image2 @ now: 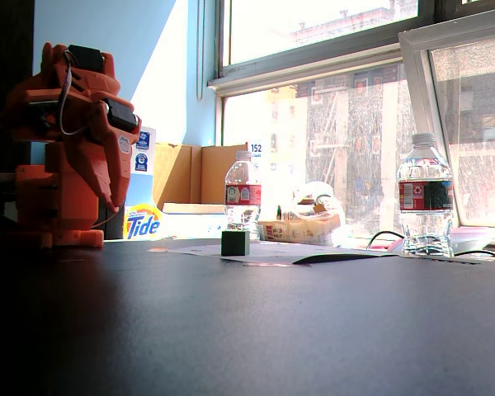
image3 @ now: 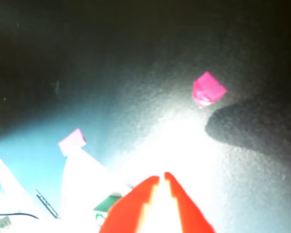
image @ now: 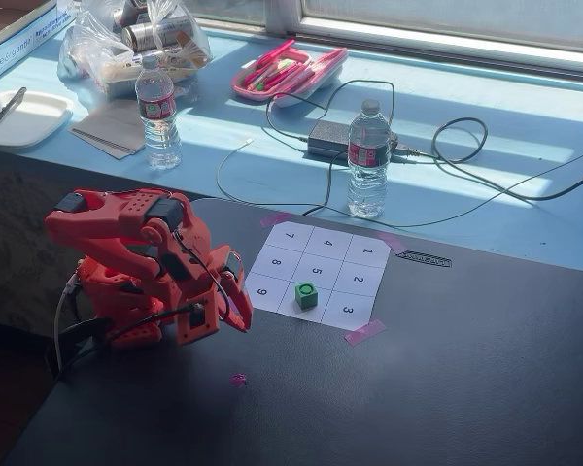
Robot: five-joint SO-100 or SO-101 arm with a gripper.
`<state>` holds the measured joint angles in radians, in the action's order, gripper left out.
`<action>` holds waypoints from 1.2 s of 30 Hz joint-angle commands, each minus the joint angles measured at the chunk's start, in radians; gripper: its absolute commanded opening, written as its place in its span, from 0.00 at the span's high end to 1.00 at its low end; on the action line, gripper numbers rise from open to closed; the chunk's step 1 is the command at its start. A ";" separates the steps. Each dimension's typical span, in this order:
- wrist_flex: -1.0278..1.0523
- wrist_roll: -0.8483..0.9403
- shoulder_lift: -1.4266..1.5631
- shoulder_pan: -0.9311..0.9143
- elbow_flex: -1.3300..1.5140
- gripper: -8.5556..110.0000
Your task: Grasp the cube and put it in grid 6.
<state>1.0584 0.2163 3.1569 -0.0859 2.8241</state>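
Note:
The green cube (image: 306,295) stands on the white 3x3 sheet (image: 314,243), in the front-middle cell between "9" and "3", below "5". It covers that cell's number, so the "6" is hidden. The orange arm is folded at the left. My gripper (image: 241,318) hangs over the dark table just left of the sheet, apart from the cube, its jaws together and empty. In the wrist view the gripper (image3: 162,175) shows only a thin slit, and a piece of the cube (image3: 106,204) peeks out beside the left finger. The low fixed view shows the cube (image2: 235,242) right of the gripper (image2: 111,198).
Two water bottles (image: 158,112) (image: 368,160), a power adapter (image: 328,139) with cables and a pink case (image: 290,70) lie on the blue surface behind the sheet. Pink tape bits (image: 238,380) (image3: 208,89) mark the dark table (image: 418,388).

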 commanded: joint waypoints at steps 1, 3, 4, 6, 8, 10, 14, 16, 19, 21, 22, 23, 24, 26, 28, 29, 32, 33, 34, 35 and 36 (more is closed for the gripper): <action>-0.008 0.009 0.072 0.002 0.034 0.93; 0.009 0.009 0.137 0.002 0.067 0.93; 0.015 0.011 0.144 0.003 0.074 0.93; 0.015 0.006 0.144 0.002 0.081 0.93; 0.014 0.003 0.144 -0.003 0.087 0.93; 0.012 0.000 0.144 -0.006 0.104 0.93; 0.003 -0.003 0.144 -0.018 0.156 0.93; 0.011 -0.003 0.144 -0.028 0.167 0.93; 0.029 -0.003 0.144 -0.034 0.181 0.93; 0.037 -0.006 0.144 -0.040 0.181 0.93; 0.037 -0.008 0.144 -0.043 0.184 0.93; 0.035 -0.008 0.144 -0.043 0.186 0.93; 0.035 -0.009 0.144 -0.044 0.187 0.93; 0.034 -0.012 0.144 -0.048 0.187 0.92; 0.034 -0.012 0.144 -0.049 0.189 0.92; 0.034 -0.012 0.144 -0.049 0.189 0.92; 0.032 -0.012 0.144 -0.049 0.189 0.92; 0.032 -0.011 0.144 -0.049 0.189 0.92; 0.032 -0.009 0.144 -0.049 0.189 0.92; 0.032 -0.009 0.144 -0.049 0.189 0.92; 0.032 -0.009 0.144 -0.049 0.189 0.92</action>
<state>1.0907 0.2102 3.3057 -0.1335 3.0173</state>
